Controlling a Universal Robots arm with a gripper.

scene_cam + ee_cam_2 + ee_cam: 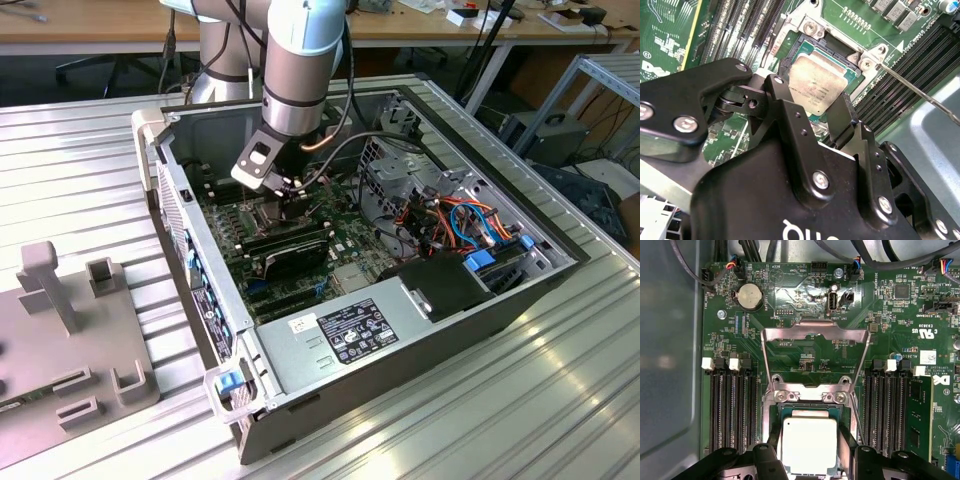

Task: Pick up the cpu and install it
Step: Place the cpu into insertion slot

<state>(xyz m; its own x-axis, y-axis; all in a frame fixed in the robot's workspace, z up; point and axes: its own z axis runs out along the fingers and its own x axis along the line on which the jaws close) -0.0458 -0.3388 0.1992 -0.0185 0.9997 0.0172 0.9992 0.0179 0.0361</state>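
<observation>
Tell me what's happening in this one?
A robot arm reaches into an open computer case. Its hand grips a silver-topped chip by two opposite edges, right at the socket on the motherboard. The socket's metal frame is swung open. Whether the chip is fully seated can't be told.

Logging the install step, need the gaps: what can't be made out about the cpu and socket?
1. Both wrist views: the pincer grips the cpu. The chip itself hides its underside, so whether it is seated or just above the socket cannot be told.
2. Second wrist view: the cpu's near edge is covered by the pincer's body.
3. Exterior view: the arm blocks the socket area.
</observation>
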